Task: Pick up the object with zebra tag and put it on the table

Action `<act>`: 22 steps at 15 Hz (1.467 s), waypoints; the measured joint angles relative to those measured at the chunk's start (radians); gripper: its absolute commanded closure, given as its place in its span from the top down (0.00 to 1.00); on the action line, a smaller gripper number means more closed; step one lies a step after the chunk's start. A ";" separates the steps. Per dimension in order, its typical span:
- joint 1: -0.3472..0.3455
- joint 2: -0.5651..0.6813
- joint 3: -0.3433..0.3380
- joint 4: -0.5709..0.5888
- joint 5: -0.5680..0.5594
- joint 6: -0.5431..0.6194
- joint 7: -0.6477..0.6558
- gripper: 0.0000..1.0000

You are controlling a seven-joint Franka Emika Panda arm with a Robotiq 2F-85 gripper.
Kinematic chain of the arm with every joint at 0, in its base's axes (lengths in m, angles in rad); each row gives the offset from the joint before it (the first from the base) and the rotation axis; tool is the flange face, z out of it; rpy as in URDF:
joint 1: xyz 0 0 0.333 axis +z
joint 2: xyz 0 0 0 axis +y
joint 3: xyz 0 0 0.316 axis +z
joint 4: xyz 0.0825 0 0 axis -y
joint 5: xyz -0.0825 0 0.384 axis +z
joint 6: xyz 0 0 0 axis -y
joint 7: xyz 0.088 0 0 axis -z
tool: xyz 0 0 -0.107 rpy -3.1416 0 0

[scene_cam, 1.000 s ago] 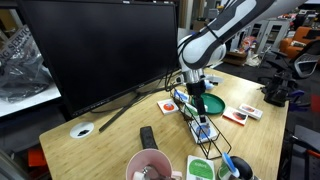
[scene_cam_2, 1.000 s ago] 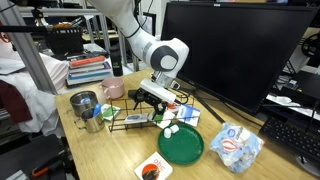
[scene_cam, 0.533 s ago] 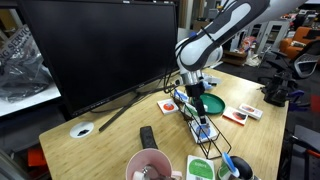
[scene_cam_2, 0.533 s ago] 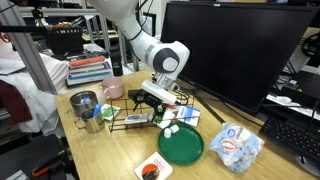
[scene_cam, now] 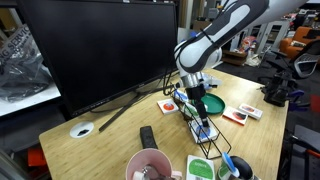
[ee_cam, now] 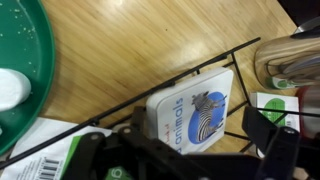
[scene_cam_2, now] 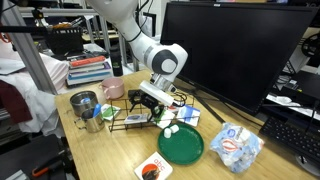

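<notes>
My fingers (ee_cam: 268, 152) are spread wide apart and grip nothing, poised over the black wire rack (scene_cam_2: 135, 122). The zebra-tagged box (ee_cam: 190, 115) lies face up inside that rack, in line with the gap between my fingers. The green plate (ee_cam: 25, 90) sits just beside the rack on the wooden worktop (ee_cam: 150, 40).

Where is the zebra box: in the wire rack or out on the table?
In. Wrist view shows the zebra box lying between the wire rack's black bars.
</notes>
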 measured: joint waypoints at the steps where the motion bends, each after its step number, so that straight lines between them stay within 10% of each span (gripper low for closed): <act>1: 0.000 0.001 0.001 0.000 0.000 -0.003 0.000 0.99; 13: -0.024 0.010 0.005 0.009 0.003 -0.010 0.002 0.14; 22: -0.034 -0.027 0.012 0.012 0.016 -0.029 0.010 0.05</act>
